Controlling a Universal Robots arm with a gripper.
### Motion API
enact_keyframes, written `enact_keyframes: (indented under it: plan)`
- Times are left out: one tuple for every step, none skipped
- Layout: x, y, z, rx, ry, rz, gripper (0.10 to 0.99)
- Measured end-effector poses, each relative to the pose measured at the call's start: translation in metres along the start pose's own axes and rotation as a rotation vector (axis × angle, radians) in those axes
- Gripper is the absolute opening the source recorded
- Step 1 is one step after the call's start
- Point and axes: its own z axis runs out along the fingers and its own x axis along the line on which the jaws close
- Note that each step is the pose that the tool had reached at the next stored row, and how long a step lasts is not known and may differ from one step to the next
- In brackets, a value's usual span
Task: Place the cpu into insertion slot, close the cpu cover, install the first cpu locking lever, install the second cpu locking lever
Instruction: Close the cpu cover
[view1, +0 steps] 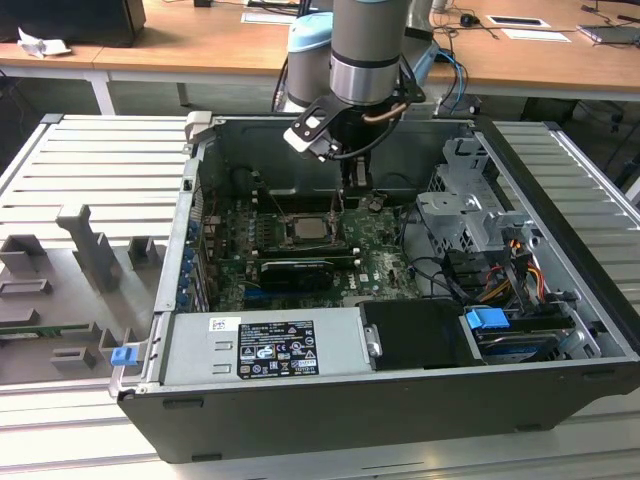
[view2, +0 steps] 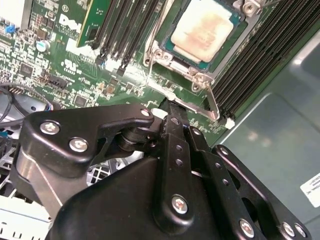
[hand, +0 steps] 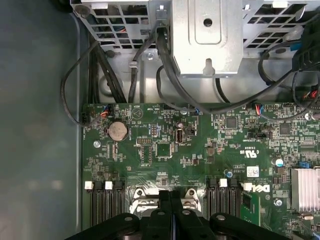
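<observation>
Cpu (view1: 307, 229) seated in the insertion slot (view1: 292, 238), centre of the exterior view.
Pale face up, lying flat; silvery cpu cover (view2: 180, 62) frames it.

First wrist view: insertion slot (hand: 136, 196) largely hidden behind the fingers (hand: 164, 210); second wrist view: cpu (view2: 205, 27) cut by picture edge

cpu (view2: 202, 27): one, pale square chip
insertion slot (view1: 318, 243): one
cpu cover (view2: 182, 64): one silvery frame
locking levers (view2: 212, 104): two thin metal rods
gripper (view2: 172, 106): one
robot arm (view1: 368, 50): one
computer case (view1: 400, 400): one, lying open
coin battery (hand: 118, 130): one
finned heatsink (hand: 305, 181): one
blue plastic tabs (view1: 487, 320): two in the exterior view
</observation>
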Motion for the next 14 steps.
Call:
enact_keyframes:
  plan:
    - [0.0000,-0.0012,-0.0001,0.000,0.0000,0.000,0.106]
    - [0.0000,-0.0024,-0.0001,0.000,-0.0001,0.000,0.106]
    - [-0.0001,-0.0046,-0.0002,0.000,0.0000,0.000,0.106]
    - [-0.0001,-0.0073,-0.0003,0.000,0.0000,0.000,0.106]
    - [-0.0001,-0.0108,-0.0005,0.000,0.0001,0.000,0.106]
    - [-0.0001,-0.0132,-0.0006,0.000,0.0000,0.000,0.106]
    - [-0.0002,-0.0148,-0.0007,0.000,-0.0001,0.000,0.106]
    - [-0.0002,-0.0176,-0.0008,0.000,0.0000,0.000,0.106]
    - [-0.0003,-0.0208,-0.0006,0.000,0.0001,0.000,0.106]
    - [-0.0003,-0.0228,0.0000,0.000,0.0001,0.000,0.106]
    - [-0.0003,-0.0251,0.0017,0.000,0.0000,0.000,0.106]
    - [-0.0004,-0.0277,0.0049,0.000,0.0001,0.000,0.106]
    - [-0.0004,-0.0287,0.0070,0.000,0.0000,0.000,0.106]
    - [-0.0005,-0.0294,0.0088,0.000,0.0001,-0.001,0.106]
